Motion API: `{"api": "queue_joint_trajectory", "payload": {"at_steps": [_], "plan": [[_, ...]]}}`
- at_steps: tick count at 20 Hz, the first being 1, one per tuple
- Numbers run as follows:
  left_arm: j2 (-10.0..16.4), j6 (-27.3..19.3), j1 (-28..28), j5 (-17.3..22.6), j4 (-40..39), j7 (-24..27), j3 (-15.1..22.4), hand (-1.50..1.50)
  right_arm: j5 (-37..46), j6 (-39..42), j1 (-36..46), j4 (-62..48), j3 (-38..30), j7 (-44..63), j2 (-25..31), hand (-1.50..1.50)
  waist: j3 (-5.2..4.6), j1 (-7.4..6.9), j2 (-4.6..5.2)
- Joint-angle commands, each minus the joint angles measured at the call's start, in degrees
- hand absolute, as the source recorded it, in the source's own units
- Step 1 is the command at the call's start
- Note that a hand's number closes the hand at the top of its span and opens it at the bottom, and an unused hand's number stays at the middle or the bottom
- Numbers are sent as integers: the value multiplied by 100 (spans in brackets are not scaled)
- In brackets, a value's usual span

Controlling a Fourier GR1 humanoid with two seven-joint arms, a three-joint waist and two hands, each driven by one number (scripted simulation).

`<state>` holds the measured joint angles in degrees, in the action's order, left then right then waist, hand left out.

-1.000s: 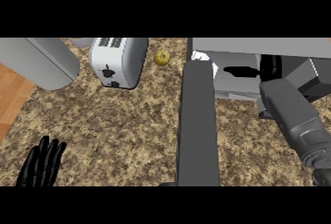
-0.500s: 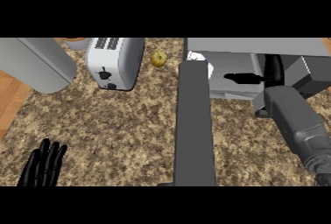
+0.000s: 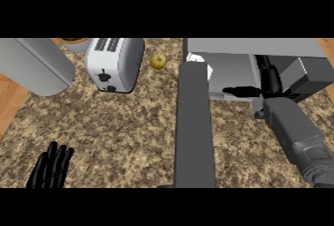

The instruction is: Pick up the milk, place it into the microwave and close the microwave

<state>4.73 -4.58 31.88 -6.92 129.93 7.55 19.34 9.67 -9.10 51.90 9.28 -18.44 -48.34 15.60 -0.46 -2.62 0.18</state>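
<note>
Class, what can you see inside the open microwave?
The right hand over the microwave's pale floor; a white shape at the left edge. The open door hides what it is.

The left hand [image 3: 51,170] rests at the worktop's [image 3: 124,123] near left corner, fingers straight and pointing up. The right forearm [image 3: 297,137] stretches from the near right edge. The right hand [image 3: 265,89] has its fingers extended and thumb spread leftward.
</note>
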Motion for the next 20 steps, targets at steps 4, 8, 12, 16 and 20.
{"api": "queue_joint_trajectory", "payload": {"at_steps": [4, 8, 12, 16, 20], "plan": [[-119, -173, 20, -211, -73, -40, 217, -150, -74, 305, -785, -60, -1, -86, -22, -150, 52, 182, 6], [-200, -234, -478, -131, -201, -308, 5, -150, -38, 551, -1088, 78, 143, -152, -306, -150, 49, 242, -2], [35, -75, 30, -41, 148, -238, 200, -150, -188, 597, -1433, 103, 51, -416, -617, -150, 51, 171, 0], [4, 53, -142, -10, -317, -52, 472, -150, -389, 1178, -1851, 346, -5, -572, -523, -150, 45, 250, -24], [470, 553, -41, 314, 169, -364, 477, -150, -456, 1628, -2462, 408, 19, -1042, -540, -150, 49, 254, -23]]}}
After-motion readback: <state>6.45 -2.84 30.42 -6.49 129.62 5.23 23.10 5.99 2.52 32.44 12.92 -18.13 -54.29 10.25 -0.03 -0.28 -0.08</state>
